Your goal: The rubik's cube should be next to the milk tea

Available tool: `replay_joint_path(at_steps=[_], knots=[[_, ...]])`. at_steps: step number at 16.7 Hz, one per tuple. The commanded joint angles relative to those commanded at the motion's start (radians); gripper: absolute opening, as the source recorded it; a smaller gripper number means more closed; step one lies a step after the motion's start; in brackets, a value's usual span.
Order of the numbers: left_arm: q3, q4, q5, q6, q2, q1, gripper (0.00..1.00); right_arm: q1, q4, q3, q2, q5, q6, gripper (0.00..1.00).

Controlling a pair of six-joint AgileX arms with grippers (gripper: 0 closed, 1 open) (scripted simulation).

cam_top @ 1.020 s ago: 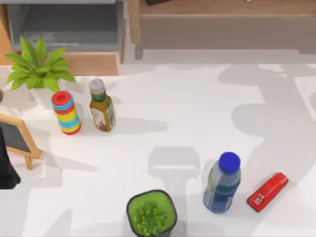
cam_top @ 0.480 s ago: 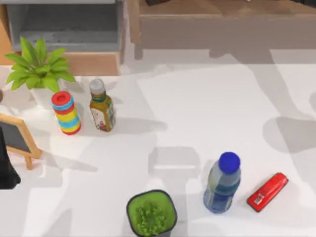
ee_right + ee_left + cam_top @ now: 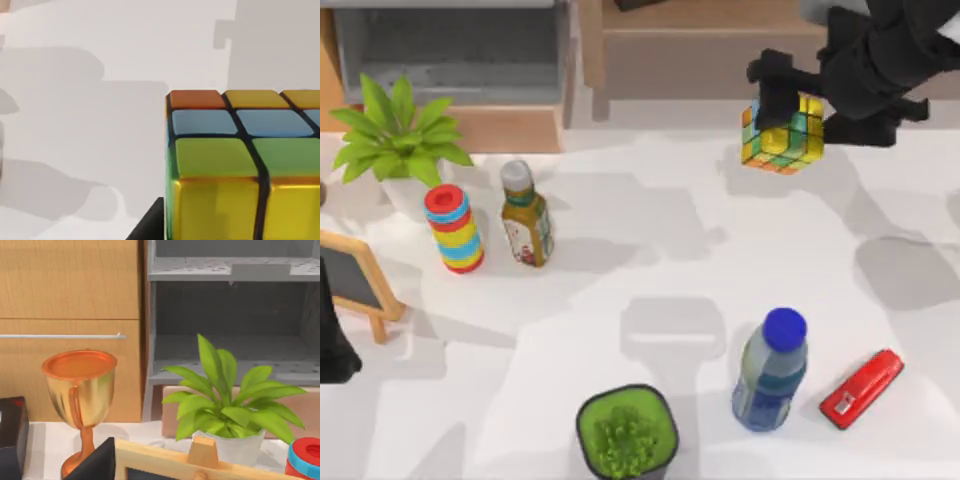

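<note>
overhead, the right claw seemingly clasps the rubik's cube, far from the milk tea; its wrist view adds blue tiles.

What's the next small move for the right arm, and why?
Probably carry the rubik's cube, held by the right gripper near the table's far edge, toward the bare patch left of the milk tea; the red stapler sits at its right.

1. Gold trophy cup with a copper stem stands on the white table.
2. Potted green plant sits near it.
3. Wooden frame edge in front.
4. Grey shelf unit and wooden cabinet behind.
5. Red-and-blue ringed object just beside the plant.
</note>
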State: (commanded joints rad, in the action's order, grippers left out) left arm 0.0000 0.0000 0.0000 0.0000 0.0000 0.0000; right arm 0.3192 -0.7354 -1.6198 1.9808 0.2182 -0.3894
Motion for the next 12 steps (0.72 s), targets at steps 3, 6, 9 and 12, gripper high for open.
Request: replay_joint_path(at_steps=[3,6,9,12], knots=[[0.000,0.000,0.000,0.000,0.000,0.000,1.00,-0.016,-0.231,-0.027,0.047,-0.105,0.049,0.00],[0.000,0.000,0.000,0.000,0.000,0.000,1.00,-0.046,-0.370,-0.044,0.088,-0.191,0.096,0.00],[0.000,0.000,0.000,0.000,0.000,0.000,1.00,-0.064,-0.415,-0.050,0.110,-0.226,0.116,0.00],[0.000,0.000,0.000,0.000,0.000,0.000,1.00,-0.064,-0.415,-0.050,0.110,-0.226,0.116,0.00]])
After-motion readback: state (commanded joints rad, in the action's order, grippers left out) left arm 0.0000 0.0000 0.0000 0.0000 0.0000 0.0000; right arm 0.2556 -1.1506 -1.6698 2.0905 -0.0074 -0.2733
